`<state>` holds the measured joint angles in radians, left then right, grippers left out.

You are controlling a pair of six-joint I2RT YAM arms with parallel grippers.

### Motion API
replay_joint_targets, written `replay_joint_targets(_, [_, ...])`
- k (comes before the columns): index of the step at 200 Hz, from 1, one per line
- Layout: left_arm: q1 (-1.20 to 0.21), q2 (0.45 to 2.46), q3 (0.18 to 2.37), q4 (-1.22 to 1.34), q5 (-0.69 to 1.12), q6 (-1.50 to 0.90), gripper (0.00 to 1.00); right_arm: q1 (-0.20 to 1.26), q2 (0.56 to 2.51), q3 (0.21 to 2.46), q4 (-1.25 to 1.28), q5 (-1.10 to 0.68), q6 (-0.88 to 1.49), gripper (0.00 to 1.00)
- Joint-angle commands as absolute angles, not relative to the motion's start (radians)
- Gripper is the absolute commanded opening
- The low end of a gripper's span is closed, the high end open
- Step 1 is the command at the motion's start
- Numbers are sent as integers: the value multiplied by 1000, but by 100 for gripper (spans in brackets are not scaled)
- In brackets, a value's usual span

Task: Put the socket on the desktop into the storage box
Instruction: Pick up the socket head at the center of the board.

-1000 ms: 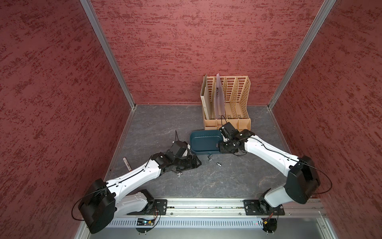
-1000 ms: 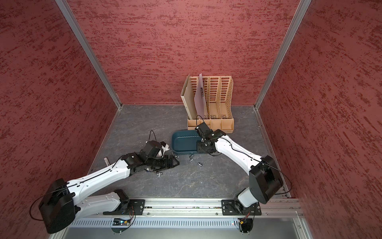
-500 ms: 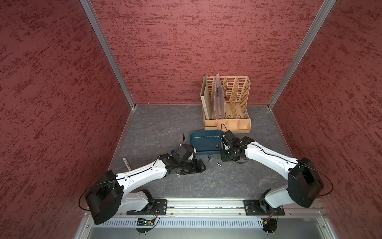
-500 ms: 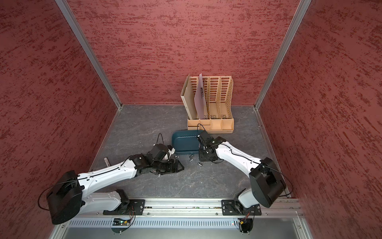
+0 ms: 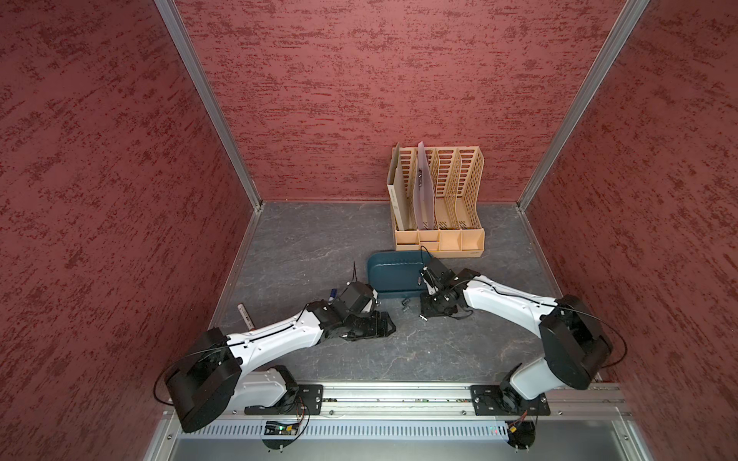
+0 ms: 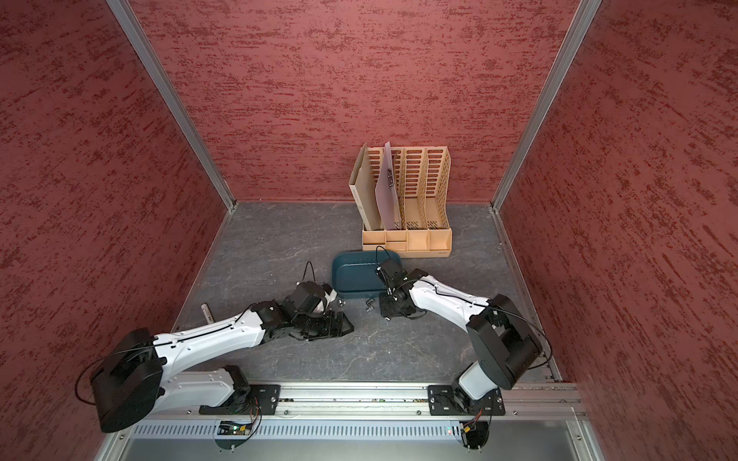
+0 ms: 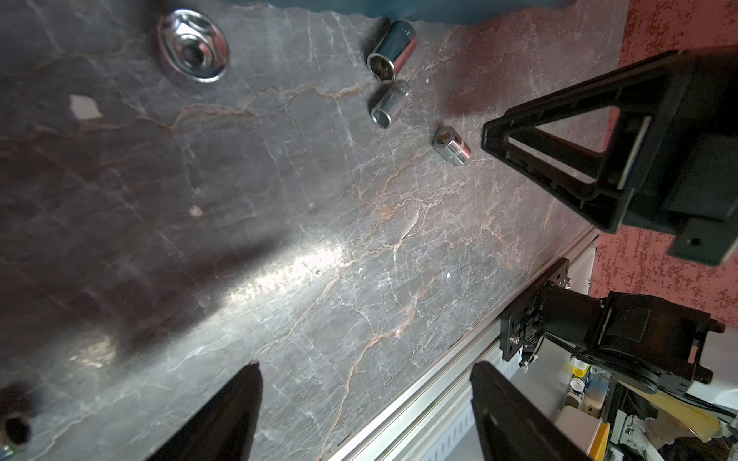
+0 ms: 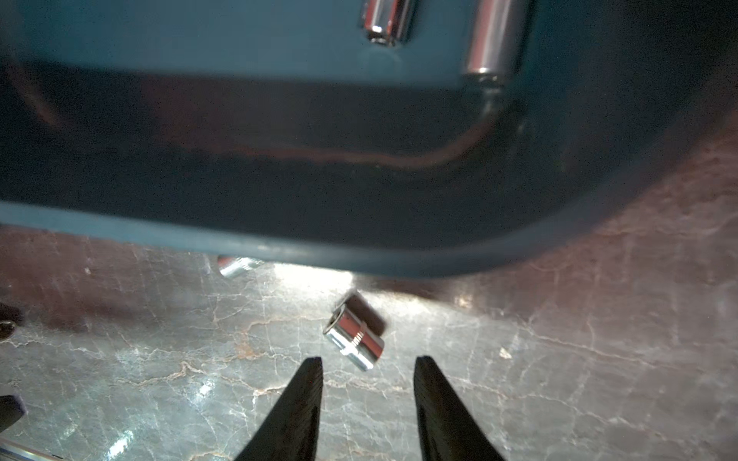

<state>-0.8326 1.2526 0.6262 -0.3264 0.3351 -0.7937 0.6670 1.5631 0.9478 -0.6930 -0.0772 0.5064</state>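
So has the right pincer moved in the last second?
Yes: the right pincer has pulled back off the storage box toward the front rail, away from the file rack.

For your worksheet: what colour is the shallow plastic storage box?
Storage box: dark teal, in a top view.

Mottled red walls, grey marbled floor
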Motion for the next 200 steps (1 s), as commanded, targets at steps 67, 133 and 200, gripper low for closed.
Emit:
replay_joint_targets(67, [-838,1261,607,-299,321,-804,85,690,1646,954,-643,-101,476,40])
replay_joint_targets(133, [-837,1261,603,-294,321,-806,85,701,1669,968,-660,-101,469,34])
replay_joint_targets(200, [-837,1263,605,-293,323,-805,85,706,1691,970,-666,-104,469,25])
